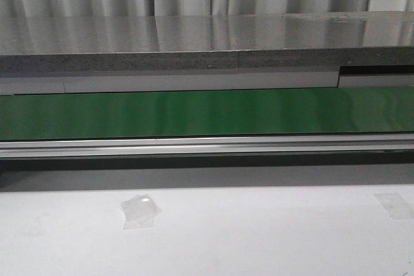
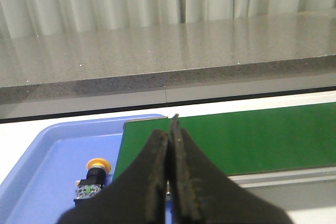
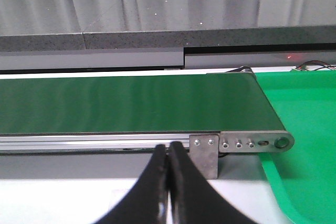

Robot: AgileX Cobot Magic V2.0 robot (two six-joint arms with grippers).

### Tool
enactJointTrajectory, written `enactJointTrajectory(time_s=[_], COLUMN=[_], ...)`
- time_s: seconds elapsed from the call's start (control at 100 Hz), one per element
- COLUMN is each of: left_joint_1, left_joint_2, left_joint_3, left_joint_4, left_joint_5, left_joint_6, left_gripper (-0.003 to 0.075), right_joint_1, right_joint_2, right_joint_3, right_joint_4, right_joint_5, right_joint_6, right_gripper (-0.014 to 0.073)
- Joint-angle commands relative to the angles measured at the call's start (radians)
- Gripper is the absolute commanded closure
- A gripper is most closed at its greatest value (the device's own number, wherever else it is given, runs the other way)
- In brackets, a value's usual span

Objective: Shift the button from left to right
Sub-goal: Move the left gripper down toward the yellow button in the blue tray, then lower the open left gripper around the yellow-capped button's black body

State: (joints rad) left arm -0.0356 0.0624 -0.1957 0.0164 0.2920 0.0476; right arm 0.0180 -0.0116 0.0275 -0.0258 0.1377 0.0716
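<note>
The button (image 2: 93, 178), a yellow-orange cap on a black body with green marks, lies in a blue tray (image 2: 50, 153) at the left end of the green conveyor belt (image 2: 252, 135). It shows only in the left wrist view. My left gripper (image 2: 169, 129) is shut and empty, above the belt's end, to the right of the button. My right gripper (image 3: 168, 150) is shut and empty, in front of the belt's right end (image 3: 157, 103). Neither gripper shows in the front view.
The belt (image 1: 207, 111) runs across the front view with an aluminium rail (image 1: 207, 145) along its near side. A green tray (image 3: 304, 129) sits past the belt's right end. Tape patches (image 1: 140, 211) lie on the white table. A grey counter (image 1: 207, 37) stands behind.
</note>
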Motion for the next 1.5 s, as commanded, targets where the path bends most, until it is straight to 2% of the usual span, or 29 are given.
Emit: enactJointTrajectory(time_s=[0.0, 0.11, 0.35, 0.53, 0.69, 1.04, 1.09, 1.16, 1.23, 1.28, 1.35, 1.42, 1.49], left_joint_1=[0.003, 0.003, 0.003, 0.003, 0.003, 0.003, 0.003, 0.003, 0.003, 0.003, 0.003, 0.003, 0.003], left_joint_2=[0.082, 0.186, 0.443, 0.627, 0.737, 0.830, 0.830, 0.830, 0.830, 0.830, 0.830, 0.830, 0.830], left_joint_3=[-0.125, -0.234, -0.498, -0.652, -0.703, -0.703, -0.703, -0.703, -0.703, -0.703, -0.703, -0.703, -0.703], left_joint_4=[0.031, 0.043, 0.043, 0.041, 0.024, 0.022, 0.020, 0.020, 0.020, 0.020, 0.020, 0.035, 0.038], left_joint_5=[0.031, 0.091, 0.338, 0.512, 0.531, 0.543, 0.543, 0.543, 0.543, 0.543, 0.543, 0.544, 0.545], left_joint_6=[-0.011, -0.017, -0.178, -0.183, -0.183, -0.179, -0.179, -0.177, -0.177, -0.177, -0.177, -0.177, -0.177], left_gripper=[0.0740, 0.0740, 0.0740, 0.0740, 0.0740, 0.0733, 0.0699, 0.0587, 0.0415, 0.0265, 0.0123, 0.0063, 0.0061], right_joint_1=[0.001, 0.001, 0.001, 0.001, 0.001, 0.001, 0.001, 0.001, 0.001, 0.001, 0.001, 0.001, 0.001], right_joint_2=[-0.018, -0.018, -0.018, -0.018, -0.018, -0.018, -0.018, -0.018, -0.018, -0.018, -0.018, -0.018, -0.018], right_joint_3=[-0.016, -0.016, -0.016, -0.016, -0.016, -0.016, -0.016, -0.016, -0.016, -0.016, -0.016, -0.016, -0.016], right_joint_4=[-0.010, -0.010, -0.010, -0.010, -0.010, -0.010, -0.010, -0.010, -0.010, -0.010, -0.010, -0.010, -0.010], right_joint_5=[-0.078, -0.078, -0.078, -0.078, -0.078, -0.078, -0.078, -0.078, -0.078, -0.078, -0.078, -0.078, -0.078], right_joint_6=[-0.001, -0.001, -0.001, -0.001, -0.001, -0.001, -0.001, -0.001, -0.001, -0.001, -0.001, -0.001, -0.001], right_gripper=[0.0662, 0.0662, 0.0662, 0.0662, 0.0662, 0.0662, 0.0662, 0.0662, 0.0662, 0.0662, 0.0662, 0.0662, 0.0662])
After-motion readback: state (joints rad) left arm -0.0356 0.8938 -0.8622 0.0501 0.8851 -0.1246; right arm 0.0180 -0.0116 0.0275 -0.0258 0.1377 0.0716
